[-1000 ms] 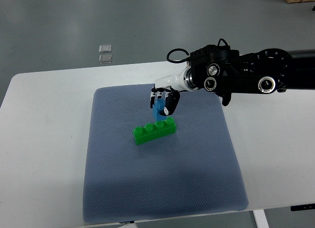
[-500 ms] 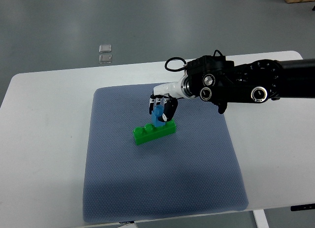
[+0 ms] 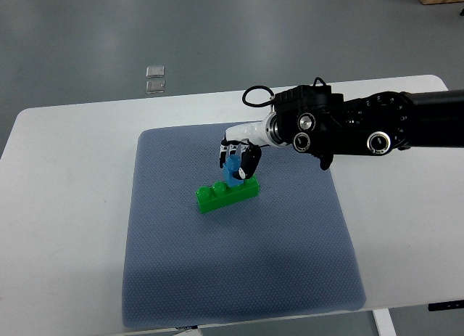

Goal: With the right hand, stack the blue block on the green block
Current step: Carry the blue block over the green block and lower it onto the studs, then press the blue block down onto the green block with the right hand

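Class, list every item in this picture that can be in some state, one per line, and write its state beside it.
right hand: fingers closed around the blue block
blue block: gripped, resting on the green block's right end
green block: lying flat on the mat, studs up
blue-grey mat: spread flat on the table
white table: bearing the mat

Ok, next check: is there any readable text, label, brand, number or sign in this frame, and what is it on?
None can be read.
right hand and its black arm: no print visible.
blue block, green block, blue mat: plain, no marks.
Two small clear items on the floor: too small to tell whether they carry any text.
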`<state>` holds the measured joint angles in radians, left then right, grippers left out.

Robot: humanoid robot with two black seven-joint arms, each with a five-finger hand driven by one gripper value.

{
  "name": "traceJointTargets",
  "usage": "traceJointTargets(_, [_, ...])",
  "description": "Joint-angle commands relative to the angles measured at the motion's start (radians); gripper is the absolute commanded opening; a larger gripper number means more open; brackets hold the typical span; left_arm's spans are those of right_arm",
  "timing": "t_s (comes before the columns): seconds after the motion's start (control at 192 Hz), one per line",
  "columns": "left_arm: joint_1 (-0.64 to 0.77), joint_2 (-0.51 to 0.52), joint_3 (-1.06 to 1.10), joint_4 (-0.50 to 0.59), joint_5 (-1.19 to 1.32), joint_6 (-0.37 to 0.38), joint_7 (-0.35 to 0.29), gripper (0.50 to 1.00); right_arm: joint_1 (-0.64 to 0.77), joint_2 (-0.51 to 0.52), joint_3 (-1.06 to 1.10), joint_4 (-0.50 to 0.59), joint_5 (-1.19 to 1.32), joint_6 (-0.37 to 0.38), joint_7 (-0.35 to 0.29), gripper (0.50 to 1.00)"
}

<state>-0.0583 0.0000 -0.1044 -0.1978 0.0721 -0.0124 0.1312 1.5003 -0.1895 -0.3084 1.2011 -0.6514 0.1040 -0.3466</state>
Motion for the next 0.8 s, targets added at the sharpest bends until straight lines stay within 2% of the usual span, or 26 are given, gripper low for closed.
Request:
traceJointTargets(0.0, [0.0, 0.0, 0.0, 0.0, 0.0, 0.002, 0.001, 1.0, -0.003, -0.004, -0.001, 0.0, -0.001, 0.0, 0.0, 0.556])
traceJointTargets(0.797, [0.0, 0.0, 0.0, 0.0, 0.0, 0.002, -0.001, 1.0, -0.061, -0.021, -0.001, 0.002, -0.048, -0.027, 0.004, 0.549])
